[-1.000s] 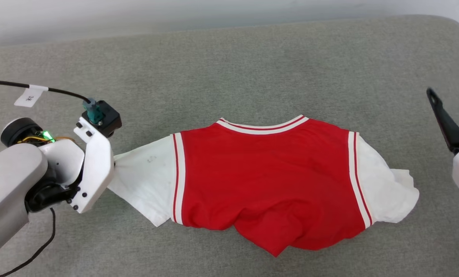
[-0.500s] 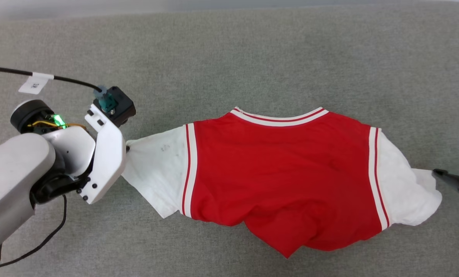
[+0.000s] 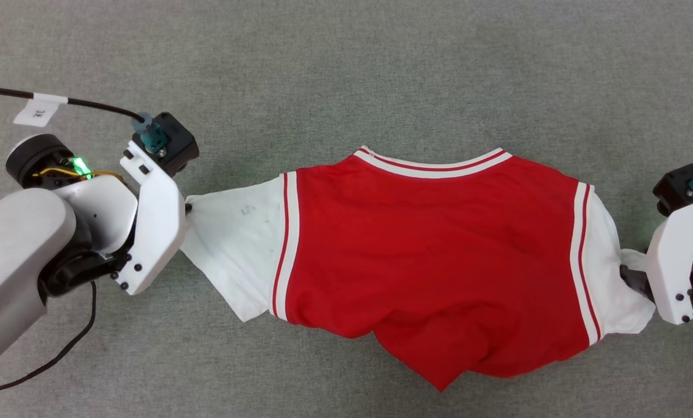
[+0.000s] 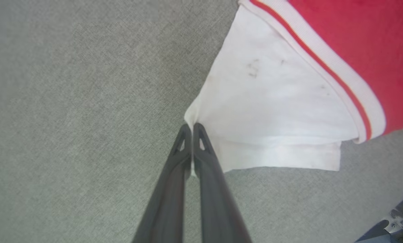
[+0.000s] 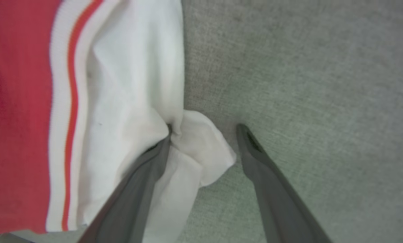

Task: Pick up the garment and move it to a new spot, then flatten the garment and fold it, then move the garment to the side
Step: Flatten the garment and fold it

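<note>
Garment (image 3: 427, 261) lies spread across the middle of the head view on the grey fabric surface (image 3: 346, 69). The collar is toward the top, the red side faces up, and the hem is bunched to a point at lower centre. I see the left gripper (image 3: 188, 208) at centre left, at the tip of one white sleeve. The right gripper (image 3: 634, 277) sits at the right edge against the other sleeve, its fingers mostly hidden by the white housing. A black cable (image 3: 99, 107) with a white tag enters from the upper left.

Left wrist view: fingers pressed together, pinching the sleeve corner at frame centre. The sleeve fans toward the upper right.

Right wrist view: fingers spread. The left-hand finger pushes into the sleeve folds and the other rests over bare grey surface. A lobe of white cloth lies between them, unclamped.
</note>
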Controlling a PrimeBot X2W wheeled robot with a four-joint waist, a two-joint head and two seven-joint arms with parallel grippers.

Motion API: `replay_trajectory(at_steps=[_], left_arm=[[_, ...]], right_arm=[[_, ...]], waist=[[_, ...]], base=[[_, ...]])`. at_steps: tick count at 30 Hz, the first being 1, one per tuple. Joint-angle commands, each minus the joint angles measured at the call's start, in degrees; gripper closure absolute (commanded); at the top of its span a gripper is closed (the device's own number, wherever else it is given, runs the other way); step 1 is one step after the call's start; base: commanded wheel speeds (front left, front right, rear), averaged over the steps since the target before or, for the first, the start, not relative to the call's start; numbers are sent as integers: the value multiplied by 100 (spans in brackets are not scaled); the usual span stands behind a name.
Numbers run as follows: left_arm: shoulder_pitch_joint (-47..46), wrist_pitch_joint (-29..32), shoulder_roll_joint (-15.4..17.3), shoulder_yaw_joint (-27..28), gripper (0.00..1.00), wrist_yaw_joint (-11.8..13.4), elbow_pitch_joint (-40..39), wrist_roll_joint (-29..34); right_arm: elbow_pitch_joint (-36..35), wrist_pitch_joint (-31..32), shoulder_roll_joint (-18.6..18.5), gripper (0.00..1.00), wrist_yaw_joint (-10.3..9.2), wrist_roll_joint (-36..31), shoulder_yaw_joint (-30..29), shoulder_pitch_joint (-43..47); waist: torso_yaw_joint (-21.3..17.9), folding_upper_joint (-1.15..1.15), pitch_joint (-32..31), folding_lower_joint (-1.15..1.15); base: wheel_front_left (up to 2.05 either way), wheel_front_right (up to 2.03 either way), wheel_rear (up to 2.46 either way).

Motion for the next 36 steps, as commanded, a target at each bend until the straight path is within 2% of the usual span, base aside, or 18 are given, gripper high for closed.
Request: replay_trajectory(at_steps=[1, 3, 8, 11, 15, 19, 27, 32, 36], left_arm=[[33, -42, -6, -2, 100, 36, 31, -13], [90, -128, -38, 7, 100, 21, 74, -43], [199, -529, -116, 82, 100, 7, 130, -49], [234, -823, -109, 164, 100, 51, 101, 22], [200, -1278, -53, 353, 100, 165, -22, 111], [73, -1673, -24, 566, 100, 330, -141, 226], [-329, -2142, -84, 951, 100, 634, -329, 451], [-805, -2252, -374, 1118, 100, 645, -97, 613], [-1346, -2385, -702, 1253, 100, 609, 361, 816]], right_arm=[[205, -207, 434, 100, 10, 87, 427, 162], [236, -504, 324, 100, 9, 123, 484, -17], [77, -1452, -289, 100, 1, 78, 490, -368], [-56, -1976, -519, 100, 1, 104, 460, -374], [-309, -2521, -858, 100, 1, -19, 322, -413], [-576, -2835, -1029, 100, 1, -195, 77, -461], [-1271, -2761, -795, 100, 0, -635, -655, -723], [-1568, -2453, -613, 100, 0, -1026, -975, -1161], [-1531, -2232, -456, 100, 0, -1344, -1065, -1843]], waist=[[-16, 0, -33, 1], [-33, 0, -120, 1], [-50, 0, -508, 1], [-54, 0, -778, 1], [-48, 0, -1059, 1], [-28, 0, -1271, 1], [-5, 0, -1383, 1], [65, 0, -1194, 1], [126, 0, -926, 1]], base=[[0, 0, 0], [0, 0, 0], [0, 0, 0], [0, 0, 0], [0, 0, 0], [0, 0, 0], [0, 0, 0], [0, 0, 0], [0, 0, 0]])
